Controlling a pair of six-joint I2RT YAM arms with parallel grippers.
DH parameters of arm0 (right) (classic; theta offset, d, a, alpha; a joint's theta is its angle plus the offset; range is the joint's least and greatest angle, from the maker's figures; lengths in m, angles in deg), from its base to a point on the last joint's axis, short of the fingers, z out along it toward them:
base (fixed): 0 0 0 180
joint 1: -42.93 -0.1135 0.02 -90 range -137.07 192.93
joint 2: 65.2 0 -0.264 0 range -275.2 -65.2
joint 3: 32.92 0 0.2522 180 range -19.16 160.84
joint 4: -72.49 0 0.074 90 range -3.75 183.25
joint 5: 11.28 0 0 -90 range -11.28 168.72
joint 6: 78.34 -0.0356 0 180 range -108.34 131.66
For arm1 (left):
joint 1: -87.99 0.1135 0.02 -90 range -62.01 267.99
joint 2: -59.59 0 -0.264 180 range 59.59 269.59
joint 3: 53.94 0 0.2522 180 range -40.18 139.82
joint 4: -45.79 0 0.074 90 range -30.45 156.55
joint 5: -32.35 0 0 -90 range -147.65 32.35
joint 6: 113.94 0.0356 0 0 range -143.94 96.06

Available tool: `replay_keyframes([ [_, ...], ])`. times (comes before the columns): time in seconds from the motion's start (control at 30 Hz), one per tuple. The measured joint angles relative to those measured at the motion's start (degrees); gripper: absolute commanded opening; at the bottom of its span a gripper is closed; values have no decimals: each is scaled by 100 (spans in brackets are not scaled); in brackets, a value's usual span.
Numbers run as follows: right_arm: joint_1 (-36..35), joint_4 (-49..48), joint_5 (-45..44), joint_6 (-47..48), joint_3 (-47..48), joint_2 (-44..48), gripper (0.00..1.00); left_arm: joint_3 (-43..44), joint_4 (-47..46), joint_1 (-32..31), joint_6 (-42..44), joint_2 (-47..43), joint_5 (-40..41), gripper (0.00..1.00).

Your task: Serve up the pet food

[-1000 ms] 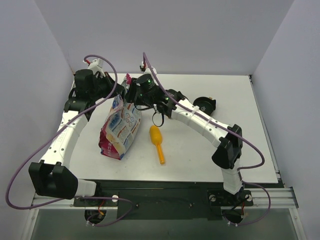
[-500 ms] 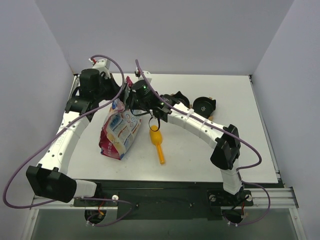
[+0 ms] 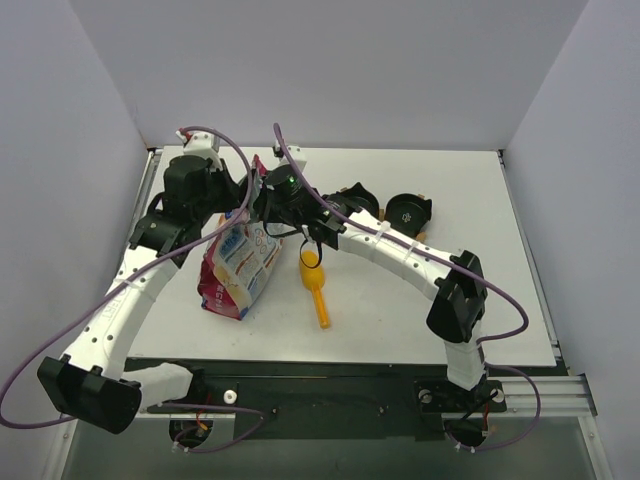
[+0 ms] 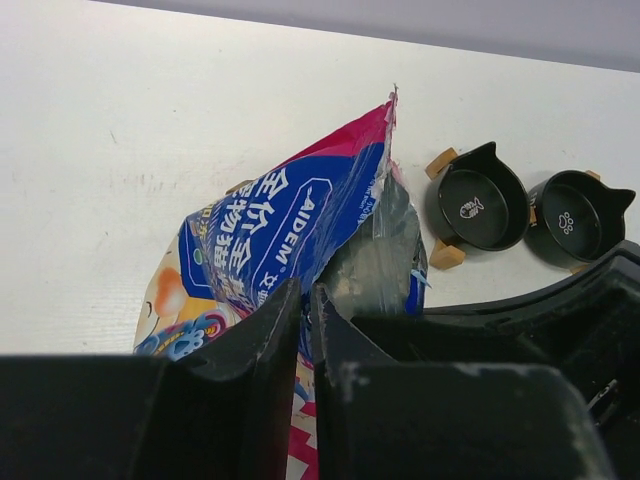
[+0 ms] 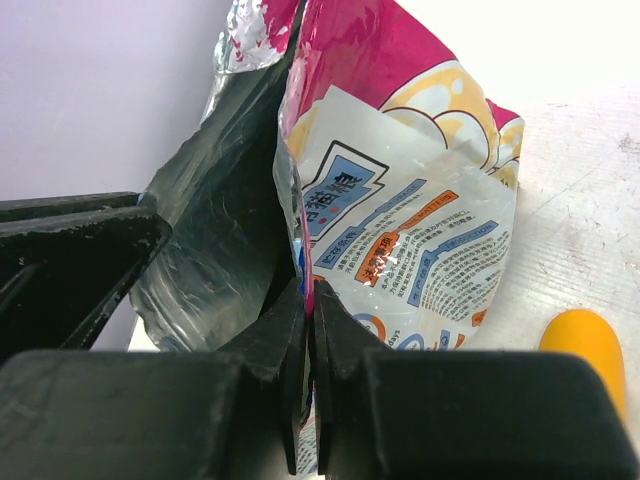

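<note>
The pet food bag [image 3: 238,262] stands on the table at the left, its mouth pulled open between both grippers. My left gripper [image 3: 240,195] is slightly open around the bag's colourful front wall [image 4: 285,225]. My right gripper [image 3: 262,205] is shut on the white-and-blue printed back wall [image 5: 400,230]. Both wrist views show the silver inside of the bag [image 5: 215,240], also in the left wrist view [image 4: 375,265]. No kibble shows. The two black bowls with ear-shaped rims [image 3: 358,200] [image 3: 408,211] stand right of the bag, also in the left wrist view [image 4: 478,207] [image 4: 578,214].
A yellow-orange scoop [image 3: 315,285] lies on the table just right of the bag, its bowl end under my right arm; its tip shows in the right wrist view [image 5: 585,355]. White walls close the table at the back and sides.
Both grippers have shifted a little at the bag's top edge. The bag's mouth has opened wider and the bag stands about as before.
</note>
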State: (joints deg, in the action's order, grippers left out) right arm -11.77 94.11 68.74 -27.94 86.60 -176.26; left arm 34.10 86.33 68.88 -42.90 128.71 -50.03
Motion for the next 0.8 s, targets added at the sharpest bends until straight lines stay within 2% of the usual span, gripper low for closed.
replay_keyframes([
  [0.2, 7, 11, -28, -83, 9, 0, 0, 111, 199, -227, 59, 87, 382, 22],
  [0.33, -15, 57, -181, -131, 9, 7, 0, 181, 310, -293, 177, 122, 612, 1],
  [0.37, -15, 94, -249, -157, 9, 7, 0, 184, 313, -293, 192, 118, 658, 0],
  [0.8, -103, 1056, -791, -433, 304, 7, 0, 529, 693, -302, 306, 210, 1335, 0],
])
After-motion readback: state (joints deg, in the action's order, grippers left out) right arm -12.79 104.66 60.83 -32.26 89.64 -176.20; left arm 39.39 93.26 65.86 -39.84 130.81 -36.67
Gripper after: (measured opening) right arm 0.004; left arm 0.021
